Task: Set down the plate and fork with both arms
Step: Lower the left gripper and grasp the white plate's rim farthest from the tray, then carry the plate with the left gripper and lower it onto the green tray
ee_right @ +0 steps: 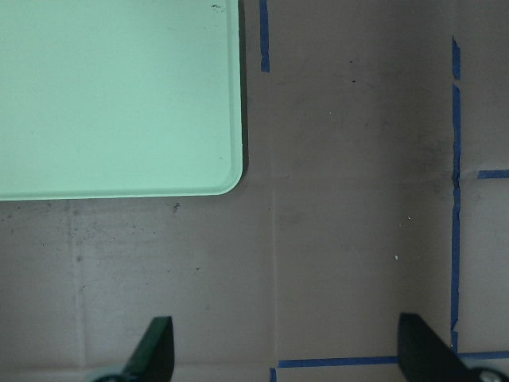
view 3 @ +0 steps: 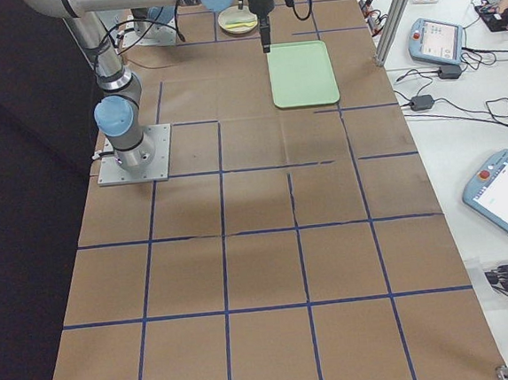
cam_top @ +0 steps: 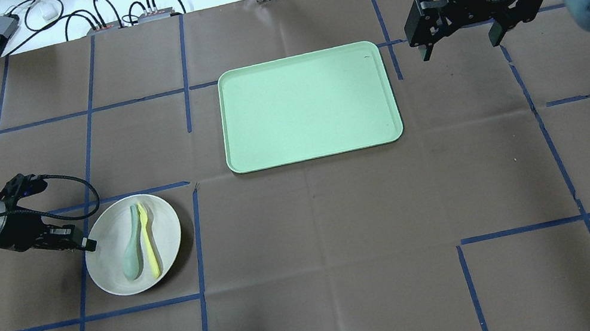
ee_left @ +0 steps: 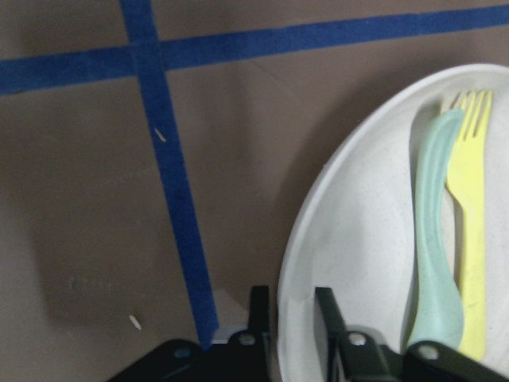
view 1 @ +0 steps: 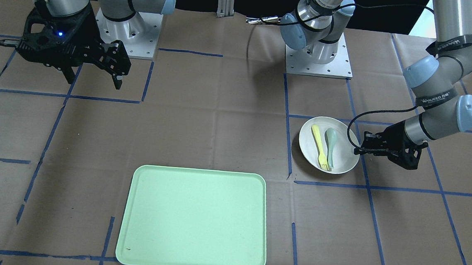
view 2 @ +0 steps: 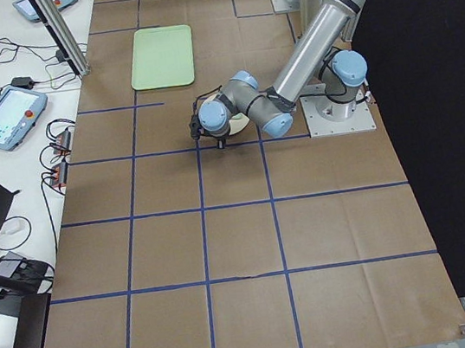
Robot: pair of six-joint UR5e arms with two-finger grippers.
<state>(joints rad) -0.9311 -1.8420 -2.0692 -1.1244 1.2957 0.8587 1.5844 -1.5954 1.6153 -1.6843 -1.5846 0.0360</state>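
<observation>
The off-white plate [view 1: 309, 142] rests on the table on my left side, with the pale-yellow fork [view 1: 320, 146] lying in it beside a grey-green spoon [view 1: 331, 144]. My left gripper [view 1: 359, 150] is low at the plate's outer edge. In the left wrist view its jaws stand narrowly apart, one on each side of the plate's [ee_left: 358, 255] rim, shut on it. The fork [ee_left: 471, 239] lies right of the spoon [ee_left: 433, 247] there. My right gripper [cam_top: 459, 47] is open and empty, held high beside the tray's right end.
The mint-green tray [cam_top: 309, 105] lies empty at mid-table on the far side; its corner shows in the right wrist view [ee_right: 119, 95]. Blue tape lines cross the brown paper table cover. Cables and devices lie beyond the far table edge.
</observation>
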